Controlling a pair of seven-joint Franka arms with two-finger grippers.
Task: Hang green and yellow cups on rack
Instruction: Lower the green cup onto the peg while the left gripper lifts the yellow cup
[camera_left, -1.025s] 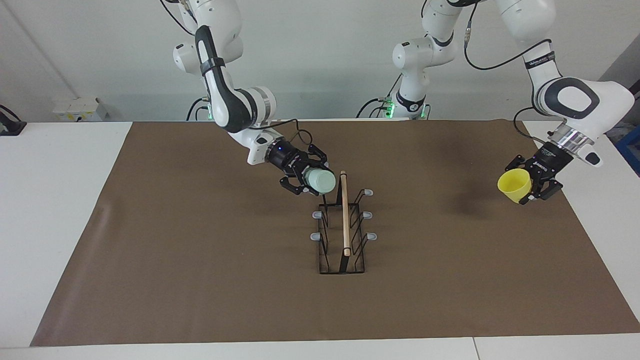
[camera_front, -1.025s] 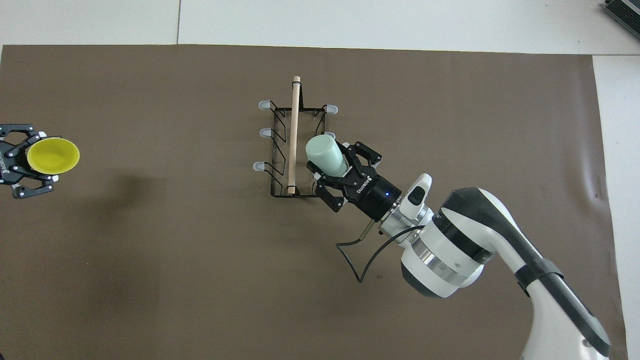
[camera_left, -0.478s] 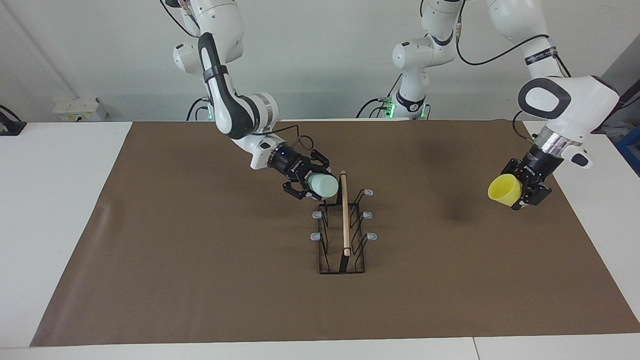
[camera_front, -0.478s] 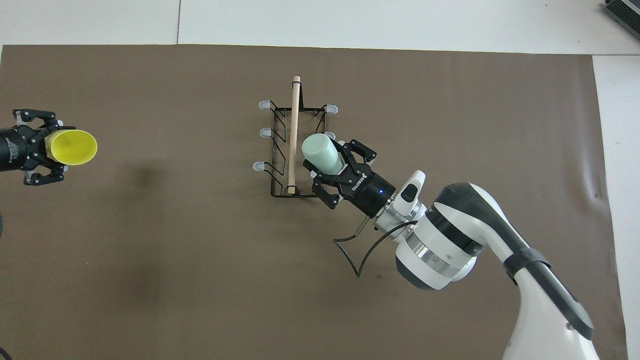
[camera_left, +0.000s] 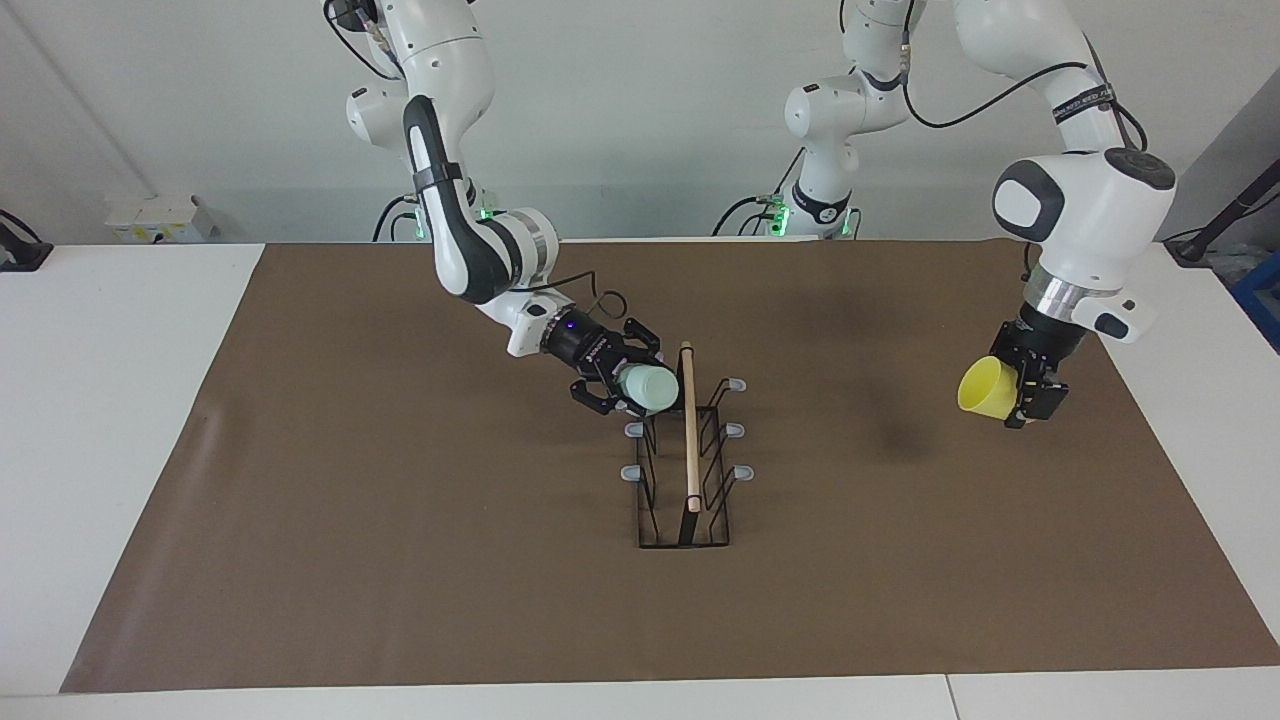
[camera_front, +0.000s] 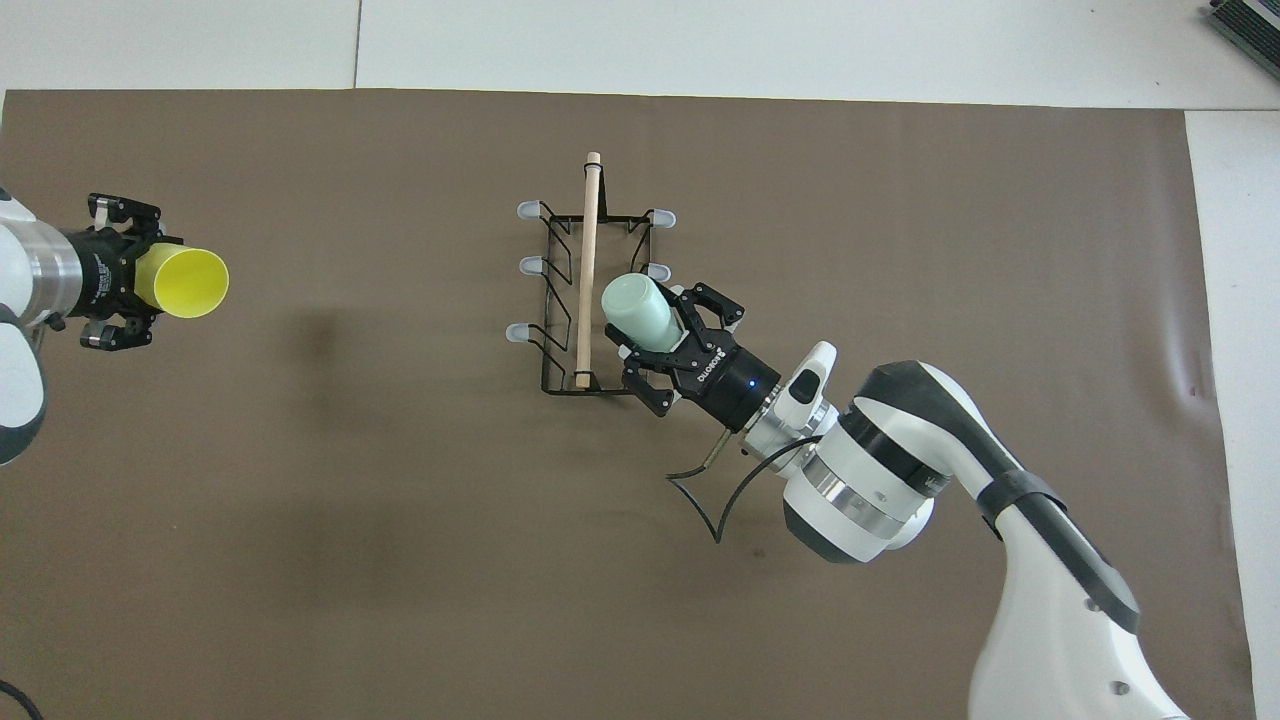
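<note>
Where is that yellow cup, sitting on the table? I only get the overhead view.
Observer: No. From the facing view, the yellow cup hangs in the air above the mat, gripped by the left gripper.
Operator: And the green one, is it on the rack?
Observer: The green cup, tilted in the right gripper, is level with the rack prong nearest the robots on the right arm's side and hides it. I cannot tell whether it is hooked.

One camera faces the robots, one looks steeply down (both share the rack (camera_left: 684, 450)).
</note>
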